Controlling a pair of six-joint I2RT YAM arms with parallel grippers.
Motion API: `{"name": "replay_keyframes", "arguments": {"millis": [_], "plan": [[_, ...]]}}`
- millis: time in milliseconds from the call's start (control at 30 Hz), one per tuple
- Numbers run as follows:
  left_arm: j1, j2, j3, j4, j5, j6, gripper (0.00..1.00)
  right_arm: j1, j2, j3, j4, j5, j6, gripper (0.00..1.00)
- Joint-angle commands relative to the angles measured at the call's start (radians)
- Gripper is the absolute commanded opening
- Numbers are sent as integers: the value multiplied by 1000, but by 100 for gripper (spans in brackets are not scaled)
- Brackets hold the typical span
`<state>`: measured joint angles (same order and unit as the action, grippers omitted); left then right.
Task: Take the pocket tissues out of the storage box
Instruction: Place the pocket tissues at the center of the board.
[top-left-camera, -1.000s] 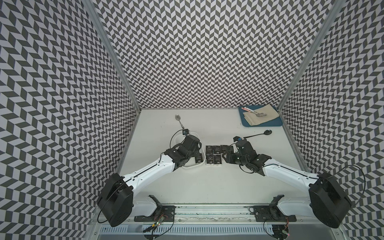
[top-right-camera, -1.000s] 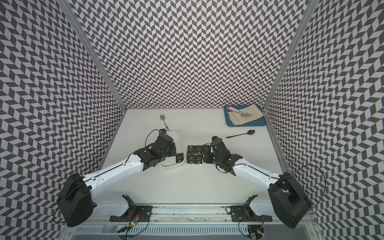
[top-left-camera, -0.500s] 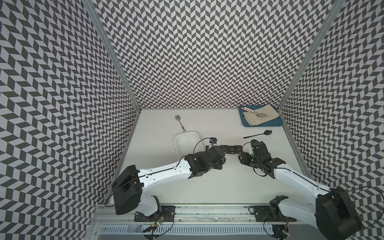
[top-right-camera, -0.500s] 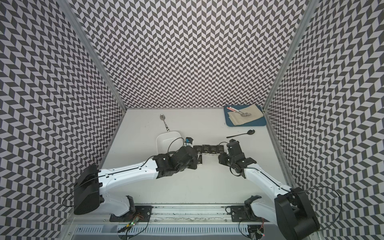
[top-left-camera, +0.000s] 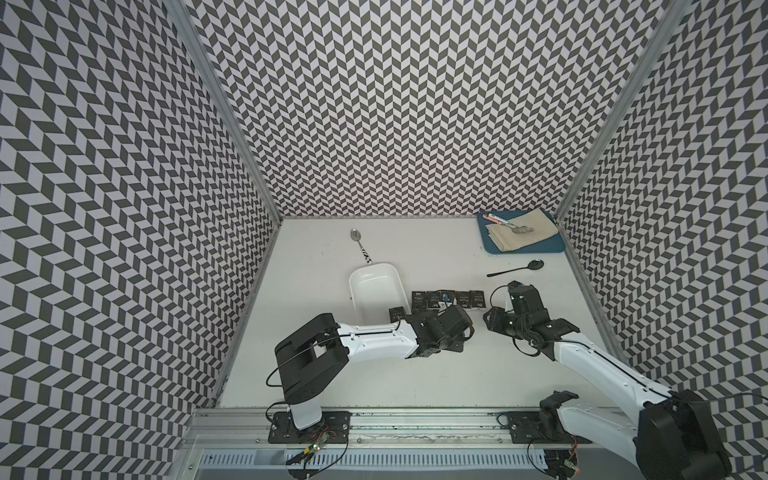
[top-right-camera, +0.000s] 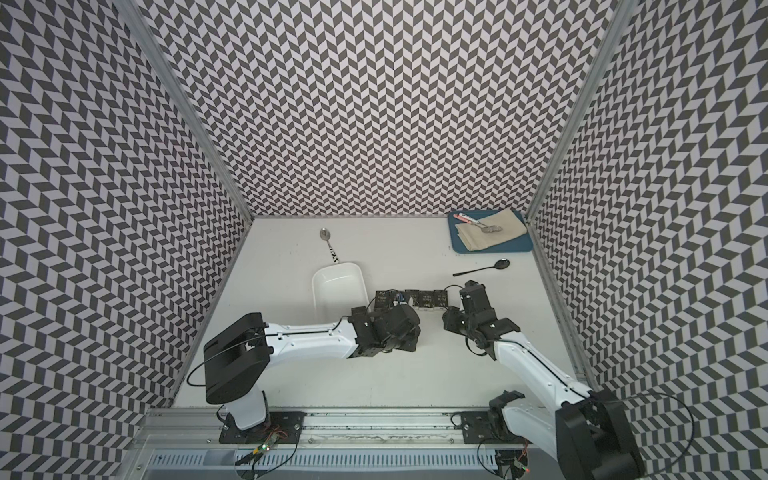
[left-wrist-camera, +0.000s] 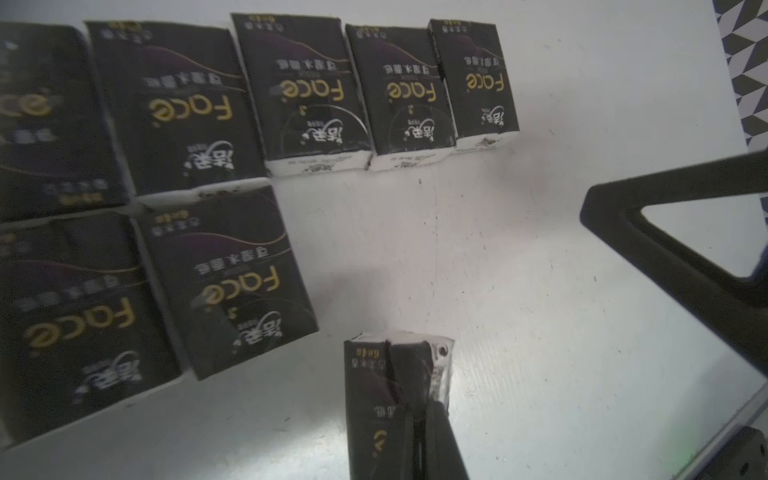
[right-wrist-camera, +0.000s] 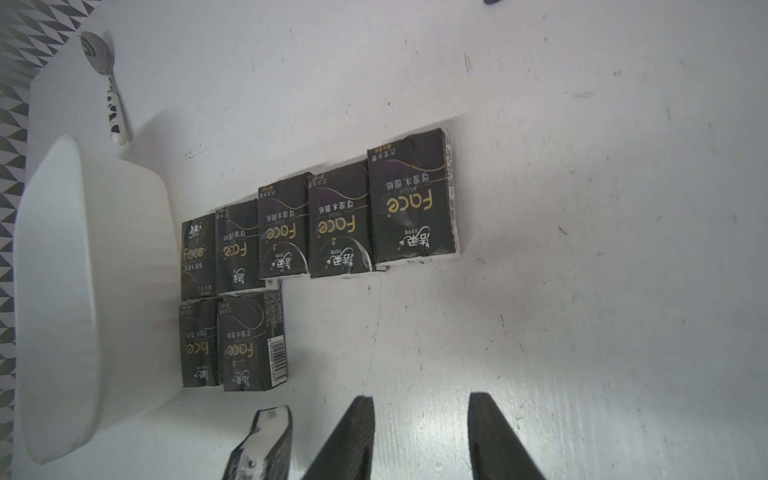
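The white storage box lies left of centre with a black packet showing inside it. Several black pocket tissues lie in rows on the table beside it, and the right wrist view shows the same packets. My left gripper is shut on one packet, held edge-on just above the table, near the rows. In a top view this gripper sits right of the box. My right gripper hangs open over bare table with nothing between its fingers, close to the right of the left one.
A blue tray with a beige cloth and a spoon sits at the back right corner. A black spoon lies in front of it. A metal spoon with a patterned handle lies behind the box.
My left arm has come away from the box, moving right and nearer with a packet in its jaws, leaving the box uncovered. My right arm has drawn back from the packets toward the right.
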<state>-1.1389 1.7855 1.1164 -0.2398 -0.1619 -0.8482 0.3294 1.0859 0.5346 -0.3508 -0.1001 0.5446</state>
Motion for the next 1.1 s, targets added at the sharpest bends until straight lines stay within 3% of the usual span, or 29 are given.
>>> {"name": "replay_keyframes", "arguments": {"millis": [0, 200, 433, 633, 1067], "plan": [[-8, 37, 34, 58, 56, -23, 1, -6, -36, -10, -6, 19, -8, 42], [-6, 72, 61, 72, 82, -22, 15, -6, -37, -1, -4, 4, -5, 43], [3, 11, 101, 64, 78, 21, 31, -6, -12, 9, 10, -57, -9, 43], [59, -126, 37, 59, 58, 38, 33, 8, -17, 8, 16, -78, 4, 43], [266, -477, -202, -38, -88, 64, 35, 201, -29, -41, -7, 13, 121, 43]]}}
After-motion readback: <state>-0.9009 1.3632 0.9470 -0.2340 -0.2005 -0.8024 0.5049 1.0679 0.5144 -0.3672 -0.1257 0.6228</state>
